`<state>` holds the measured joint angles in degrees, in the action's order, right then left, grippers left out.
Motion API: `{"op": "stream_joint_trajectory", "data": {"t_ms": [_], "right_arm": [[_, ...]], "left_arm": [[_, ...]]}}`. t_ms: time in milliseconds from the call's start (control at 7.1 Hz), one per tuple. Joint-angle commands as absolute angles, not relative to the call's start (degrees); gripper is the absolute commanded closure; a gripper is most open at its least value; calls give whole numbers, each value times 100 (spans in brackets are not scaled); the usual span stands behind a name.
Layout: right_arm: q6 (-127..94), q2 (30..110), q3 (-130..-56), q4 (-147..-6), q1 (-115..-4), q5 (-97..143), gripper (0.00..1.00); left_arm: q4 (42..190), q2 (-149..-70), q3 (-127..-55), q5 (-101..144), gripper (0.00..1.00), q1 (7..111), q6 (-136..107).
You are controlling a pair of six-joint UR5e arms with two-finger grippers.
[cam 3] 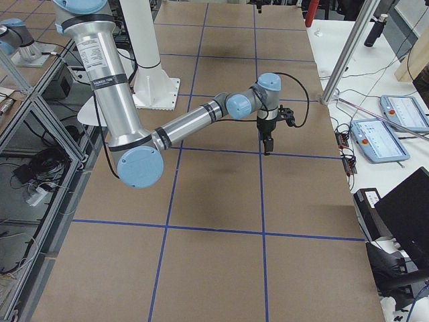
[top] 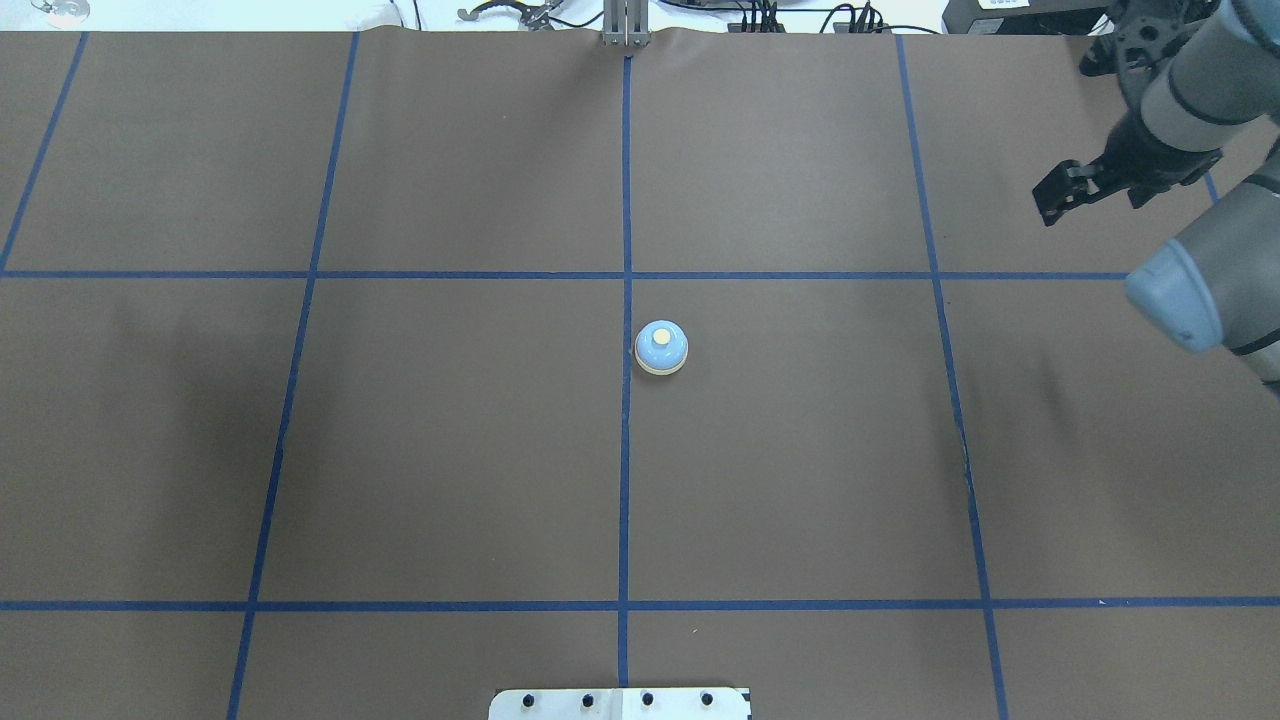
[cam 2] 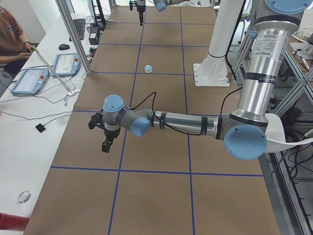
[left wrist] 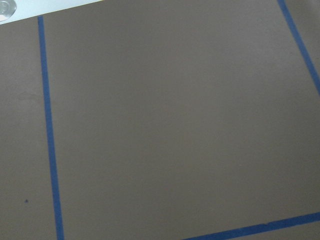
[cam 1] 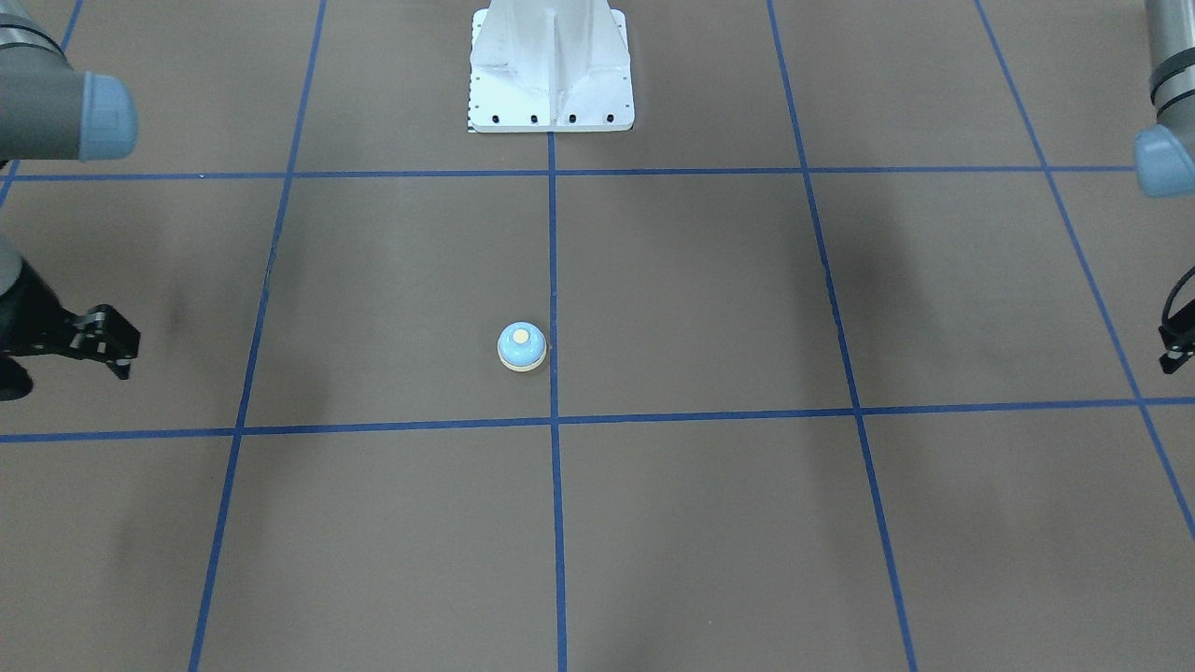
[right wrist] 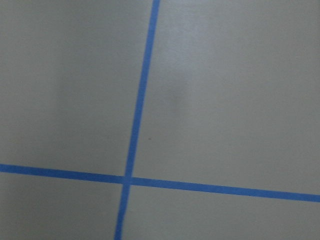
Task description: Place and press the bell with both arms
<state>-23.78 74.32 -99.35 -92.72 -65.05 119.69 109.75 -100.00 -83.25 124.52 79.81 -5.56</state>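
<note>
The light-blue bell (cam 1: 522, 346) stands upright on the brown table near the centre tape cross, with nothing touching it. It also shows in the overhead view (top: 661, 347) and, small, in the exterior left view (cam 2: 148, 68). My right gripper (top: 1060, 195) hangs far out to my right, empty, with its fingers apart; it shows in the front view (cam 1: 114, 343) and the exterior right view (cam 3: 266, 146). My left gripper (cam 2: 105, 145) hangs far out to my left, well away from the bell. Only its edge shows in the front view (cam 1: 1174, 359), so I cannot tell whether it is open or shut.
The white bolted pedestal (cam 1: 551, 70) stands at the robot's side of the table. Blue tape lines (top: 625, 200) divide the brown surface into squares. A person and tablets (cam 2: 30, 80) are at a side bench beyond the far edge.
</note>
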Motion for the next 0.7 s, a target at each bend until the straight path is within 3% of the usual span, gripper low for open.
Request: {"op": "stream_joint_trajectory", "data": {"t_ms": [0, 563], "right_arm": [[-884, 8118, -9608, -9272, -7729, 12872, 0], [6, 9042, -9537, -9264, -8577, 13463, 0]], "left_arm": [[9927, -10002, -8297, 12595, 0, 8699, 901], [9458, -9370, -8868, 12830, 0, 8965, 1072]]}}
